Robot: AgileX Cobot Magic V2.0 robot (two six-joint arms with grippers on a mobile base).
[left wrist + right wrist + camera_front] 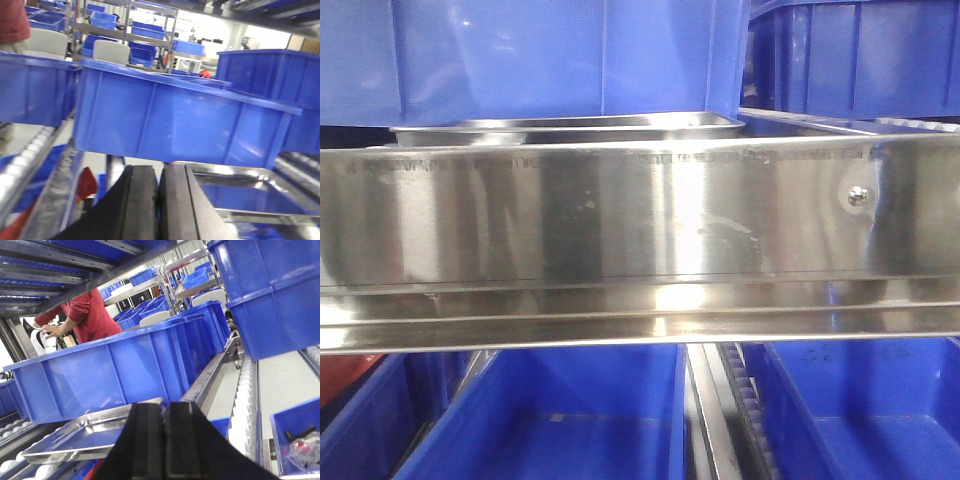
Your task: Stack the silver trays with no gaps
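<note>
Left gripper [159, 202] pads pressed together, empty; right gripper [164, 440] likewise. Silver tray [570, 127] sat on shelf beyond shelf rail [620, 210], just near of blue bin [570, 50]. Judged light, stiff, slippery; pinch out-turned rim at near edge.

Setting: warehouse or factory stockroom. Evidence: large blue plastic bins [165, 125] in rows on tiered metal racks [129, 20]; white roller tracks [243, 400] under the bins; long brushed-steel shelf rail [620, 210] with a screw; worker in red top [87, 315] among further shelving.
</note>
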